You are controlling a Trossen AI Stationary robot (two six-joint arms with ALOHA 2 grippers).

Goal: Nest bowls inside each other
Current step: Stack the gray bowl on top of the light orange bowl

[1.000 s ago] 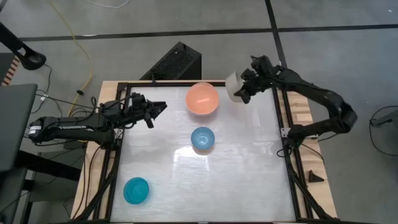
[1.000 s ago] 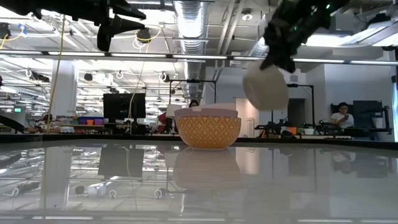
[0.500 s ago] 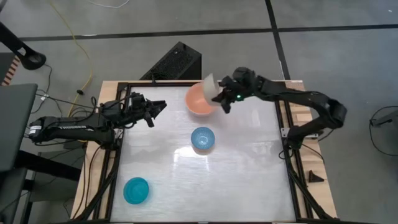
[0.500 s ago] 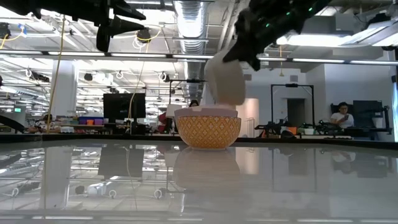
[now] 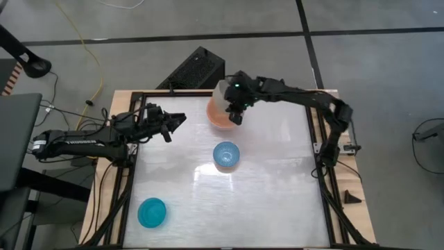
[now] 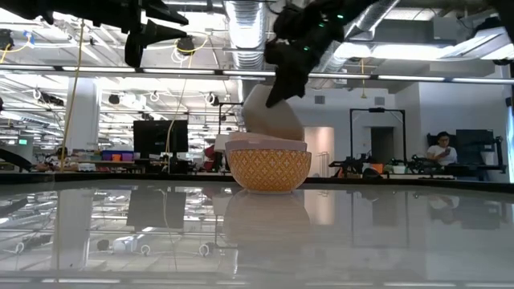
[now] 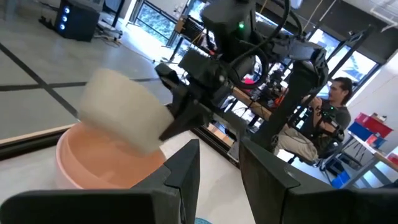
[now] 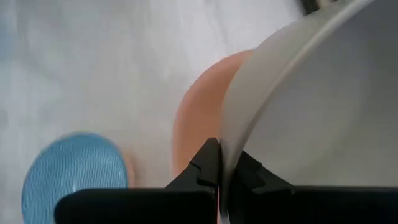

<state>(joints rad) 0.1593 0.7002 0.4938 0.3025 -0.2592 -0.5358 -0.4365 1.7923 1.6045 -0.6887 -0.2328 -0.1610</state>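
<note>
Black box behind table; seated person.

The glossy white table carries a salmon-orange bowl, possibly nested, light blue bowl, turquoise bowl.

Even, bright overhead lighting; soft glare across the glossy worktop. In the low view, mirror-like reflections on the surface beneath bright ceiling lamps. Close, defocused grey-white bowl and fingers in the right wrist view; mild blur in the left wrist view.
</note>
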